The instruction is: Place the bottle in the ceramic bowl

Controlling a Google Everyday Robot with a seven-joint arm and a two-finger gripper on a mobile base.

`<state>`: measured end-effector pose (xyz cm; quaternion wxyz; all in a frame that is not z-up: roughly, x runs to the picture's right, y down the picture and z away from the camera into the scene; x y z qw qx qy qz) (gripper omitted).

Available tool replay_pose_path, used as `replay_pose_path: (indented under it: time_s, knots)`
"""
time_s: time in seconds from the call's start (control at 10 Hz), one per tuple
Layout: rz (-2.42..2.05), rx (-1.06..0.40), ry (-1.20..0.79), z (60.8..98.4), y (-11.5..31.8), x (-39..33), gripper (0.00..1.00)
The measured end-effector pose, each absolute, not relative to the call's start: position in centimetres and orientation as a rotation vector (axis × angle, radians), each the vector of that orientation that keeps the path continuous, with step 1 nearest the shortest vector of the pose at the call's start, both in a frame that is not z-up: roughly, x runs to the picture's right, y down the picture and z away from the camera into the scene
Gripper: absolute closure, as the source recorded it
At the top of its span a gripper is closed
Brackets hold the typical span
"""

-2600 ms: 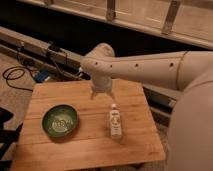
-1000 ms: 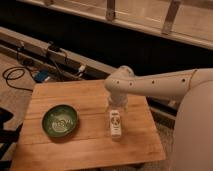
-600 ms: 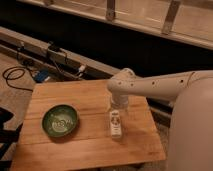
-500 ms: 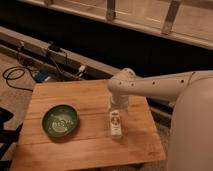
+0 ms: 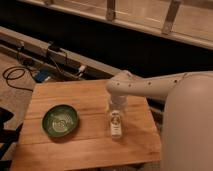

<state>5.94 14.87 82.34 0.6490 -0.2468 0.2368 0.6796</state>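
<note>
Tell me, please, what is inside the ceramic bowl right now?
Nothing lies in the ceramic bowl; its whole swirled green inside shows, uncovered. The bottle is on the wooden table apart from it, its top hidden by the gripper just above it.

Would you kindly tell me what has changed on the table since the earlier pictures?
The arm swung rightward in the view and the claw came down over the top of the bottle, right of the ceramic bowl; whether it has taken hold cannot be told. Bottle and bowl stayed where they were on the wooden table.
</note>
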Motion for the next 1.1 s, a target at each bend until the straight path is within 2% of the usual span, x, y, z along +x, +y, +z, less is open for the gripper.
replay_pose_path:
  time_s: [0.7,0.9,1.1]
  knots:
    - [1.503,-0.683,0.601,85.3,18.4,5.4,0.37]
    - [1.500,-0.689,0.606,85.5,18.8,5.4,0.50]
    - [1.506,-0.684,0.596,85.3,18.6,5.6,0.73]
